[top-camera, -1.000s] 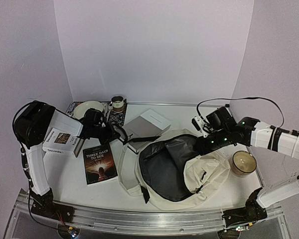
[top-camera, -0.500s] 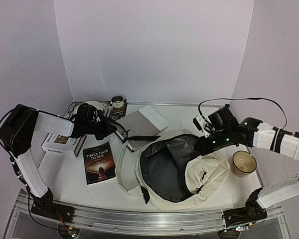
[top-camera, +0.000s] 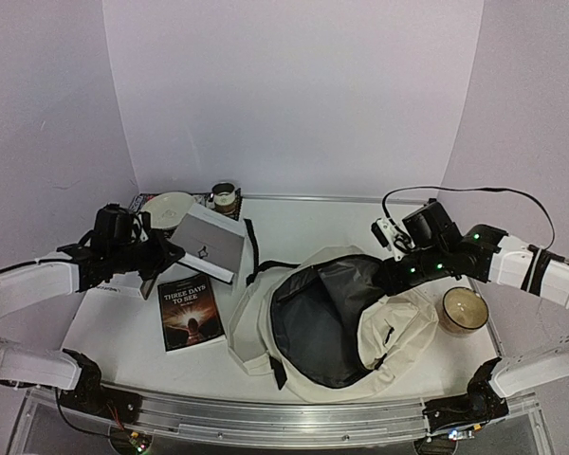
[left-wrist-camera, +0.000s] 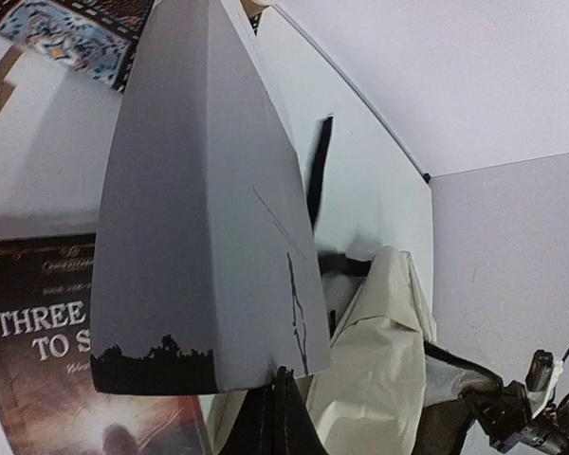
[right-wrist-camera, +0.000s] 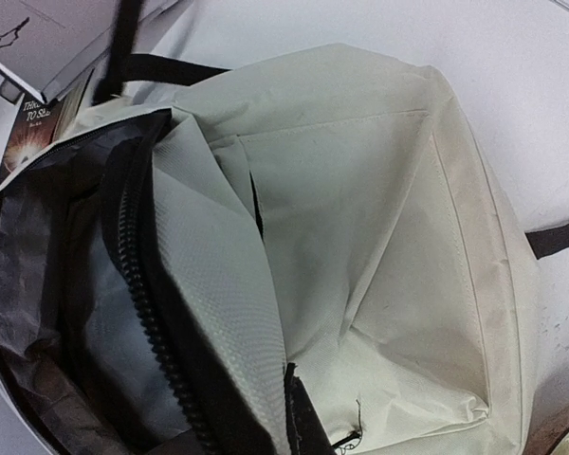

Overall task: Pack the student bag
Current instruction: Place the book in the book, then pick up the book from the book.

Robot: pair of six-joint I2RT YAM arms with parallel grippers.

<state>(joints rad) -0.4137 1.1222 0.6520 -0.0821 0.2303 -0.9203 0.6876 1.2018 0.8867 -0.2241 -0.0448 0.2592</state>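
Overhead camera sits high behind the arms, looking down and forward, with the whole tabletop [top-camera: 303, 223] in frame. Left wrist camera is pressed right up against a grey box [left-wrist-camera: 199, 237], peering past it to the right across the tabletop towards the bag [left-wrist-camera: 379, 370]. Right wrist camera hangs close over the bag's open mouth, facing down and left. All three catch the bag, the grey box and the brown book [top-camera: 190, 315].
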